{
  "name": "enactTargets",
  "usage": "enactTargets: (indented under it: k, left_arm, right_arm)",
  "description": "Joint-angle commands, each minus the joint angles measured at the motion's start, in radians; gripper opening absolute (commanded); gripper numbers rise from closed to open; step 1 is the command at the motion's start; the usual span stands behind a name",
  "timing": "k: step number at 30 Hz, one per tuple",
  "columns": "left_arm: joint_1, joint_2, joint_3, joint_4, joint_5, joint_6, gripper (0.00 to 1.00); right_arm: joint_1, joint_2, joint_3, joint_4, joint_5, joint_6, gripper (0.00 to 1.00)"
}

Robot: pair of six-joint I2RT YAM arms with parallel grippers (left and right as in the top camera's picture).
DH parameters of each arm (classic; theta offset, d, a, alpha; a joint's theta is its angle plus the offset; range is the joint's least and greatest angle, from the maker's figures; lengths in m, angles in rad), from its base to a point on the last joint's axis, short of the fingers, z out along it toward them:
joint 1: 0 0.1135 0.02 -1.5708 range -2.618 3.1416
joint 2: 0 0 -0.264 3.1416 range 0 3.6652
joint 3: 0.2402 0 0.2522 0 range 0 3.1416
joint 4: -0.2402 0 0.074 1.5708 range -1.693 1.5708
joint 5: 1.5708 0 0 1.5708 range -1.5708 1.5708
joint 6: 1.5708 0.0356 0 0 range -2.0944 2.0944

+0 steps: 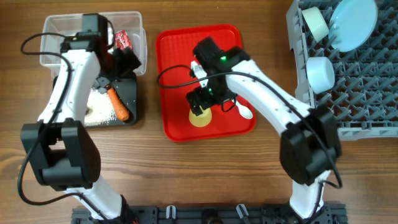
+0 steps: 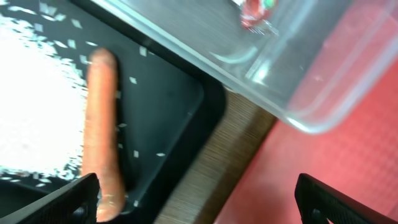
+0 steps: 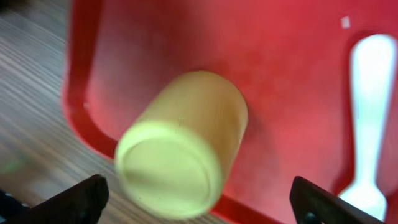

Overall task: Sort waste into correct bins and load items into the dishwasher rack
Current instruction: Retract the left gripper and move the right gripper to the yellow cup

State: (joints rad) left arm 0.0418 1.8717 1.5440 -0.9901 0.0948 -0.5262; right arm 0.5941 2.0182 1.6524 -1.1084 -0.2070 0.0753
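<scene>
The table [image 1: 186, 180] is brown wood with a long straight grain; nothing of the room shows beyond it.

The left claw [image 1: 127, 62] hangs over the line where the clear tub [image 1: 56, 28] meets the black tray [image 1: 127, 87], toward the far-left corner of the table. Its fingers stand at full spread with nothing between them. The right claw [image 1: 202, 102] is over the red serving tray [image 1: 180, 56] at mid-table. Its fingers are spread wide on either side of the small yellow cup [image 1: 200, 118] and are not seen touching it – it grips nothing.

The tub is thin see-through plastic with rounded corners and holds a small red wrapper [image 1: 122, 40]. Just on its near side sits the shallow black tray, smooth and matt. In it lie a heap of white rice grains [image 1: 96, 106] and an orange carrot piece [image 1: 118, 104], long and blunt-ended.

The red tray is flat, glossy and raised at the rim. The cup sits near its near edge, a stubby cylinder showing a round flat end to the right wrist camera. A white plastic spoon [image 1: 244, 111] lies just to the cup's right.

At the far-right corner stands the grey rack [image 1: 367, 81], a lattice of pegs. It carries a pale green bowl [image 1: 315, 22], a pale blue plate [image 1: 354, 22] and a light blue bowl [image 1: 320, 71] – all smooth and round.
</scene>
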Motion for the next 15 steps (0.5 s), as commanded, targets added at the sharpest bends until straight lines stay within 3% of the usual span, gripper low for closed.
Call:
enactTargets:
  k: [1,7,15]
  left_arm:
    - [0.047,-0.028,0.021,-0.004,-0.018,0.002,1.0]
    - [0.076,-0.028,0.021,-0.014,-0.018,0.002,1.0]
    - [0.076,-0.028,0.021,-0.024,-0.018,0.002,1.0]
  right_arm:
    - [0.016,0.006,0.031,0.002,0.012,-0.049,0.93]
    - [0.025,0.01,0.03,0.071,0.011,-0.049,0.81]
    - [0.027,0.045,0.024,0.041,-0.019,-0.076,0.8]
